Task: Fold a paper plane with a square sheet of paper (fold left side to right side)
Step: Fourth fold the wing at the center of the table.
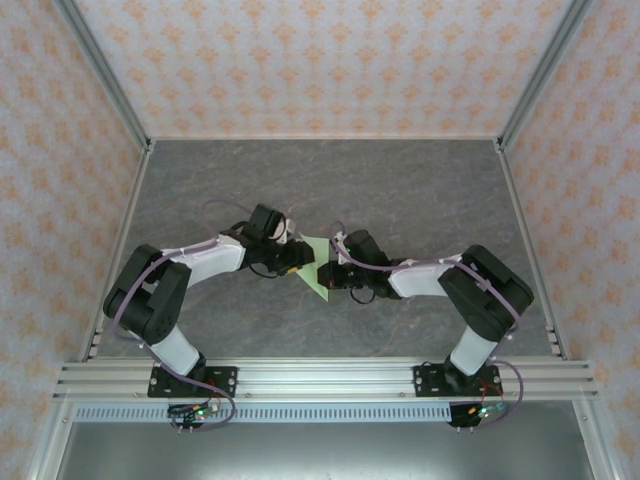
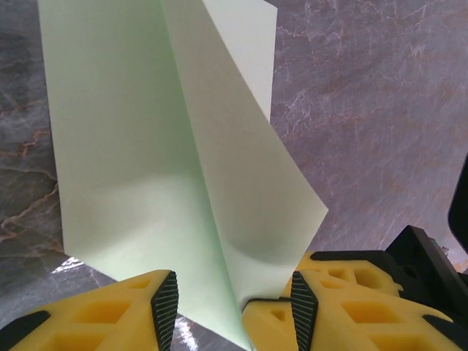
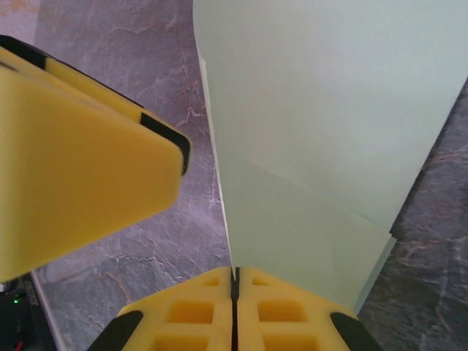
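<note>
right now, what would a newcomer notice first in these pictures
The pale-green creased sheet of thin paper sits at the middle of the grey marbled tabletop, between the two arms. The right gripper is shut on its edge. The left gripper stands open with the paper between its jaws.

Pale-green paper [image 1: 316, 265], plain, matte, folded w/ 1 sharp crease, flaps lifted, approx mid-table [image 1: 400, 190].

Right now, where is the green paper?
In the top view the paper is near the middle of the table, between the right gripper, shut on its edge, and the open left gripper.
</note>
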